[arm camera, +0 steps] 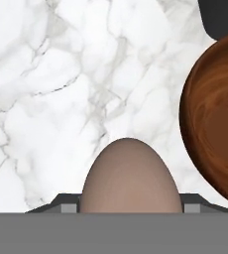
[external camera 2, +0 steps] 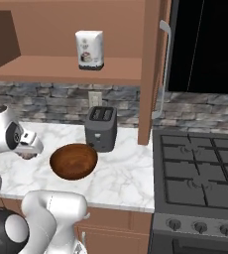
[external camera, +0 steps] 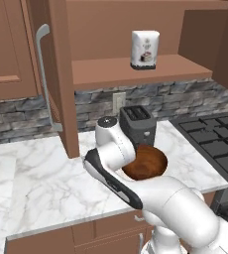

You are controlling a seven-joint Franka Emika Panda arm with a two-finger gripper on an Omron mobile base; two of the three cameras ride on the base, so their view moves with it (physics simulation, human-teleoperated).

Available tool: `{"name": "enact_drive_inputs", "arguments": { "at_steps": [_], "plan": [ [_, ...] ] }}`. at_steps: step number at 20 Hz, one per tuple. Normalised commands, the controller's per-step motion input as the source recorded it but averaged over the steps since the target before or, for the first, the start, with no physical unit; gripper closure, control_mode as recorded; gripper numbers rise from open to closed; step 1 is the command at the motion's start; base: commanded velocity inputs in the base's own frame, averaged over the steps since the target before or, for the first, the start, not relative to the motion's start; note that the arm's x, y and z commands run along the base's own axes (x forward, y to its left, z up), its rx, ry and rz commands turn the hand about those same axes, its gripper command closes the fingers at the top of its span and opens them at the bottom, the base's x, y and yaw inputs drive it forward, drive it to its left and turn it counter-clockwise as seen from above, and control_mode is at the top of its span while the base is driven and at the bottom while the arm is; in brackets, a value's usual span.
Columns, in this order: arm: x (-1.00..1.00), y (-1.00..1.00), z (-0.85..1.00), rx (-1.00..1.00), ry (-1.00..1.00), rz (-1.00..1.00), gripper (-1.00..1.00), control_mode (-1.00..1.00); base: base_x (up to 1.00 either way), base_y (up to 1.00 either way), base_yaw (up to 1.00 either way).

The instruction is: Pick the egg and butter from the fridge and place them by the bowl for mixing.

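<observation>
Marble counter [arm camera: 61, 89] lies directly under my pincer [arm camera: 130, 211], whose jaws clasp the egg [arm camera: 131, 178] just beside the bowl [arm camera: 215, 119], toward the counter's front edge. Recommended: lower until the egg touches, then release gently so it cannot roll

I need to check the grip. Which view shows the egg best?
The hand view: the egg sits large between the gripper fingertips, over the counter beside the bowl. The right base view gives a small glimpse under the hand.
</observation>
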Motion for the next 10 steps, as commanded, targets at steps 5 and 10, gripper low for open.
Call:
{"name": "enact_drive_inputs", "arguments": {
  "at_steps": [5,10],
  "plan": [
    [0.3,0.05,-0.26,-0.06,0.0,0.0,1.0,-1.0,0.0,0.0,0.0],
    [0.34,0.07,-0.16,-0.03,0.0,0.0,1.0,-1.0,0.0,0.0,0.0]
  ]
}}
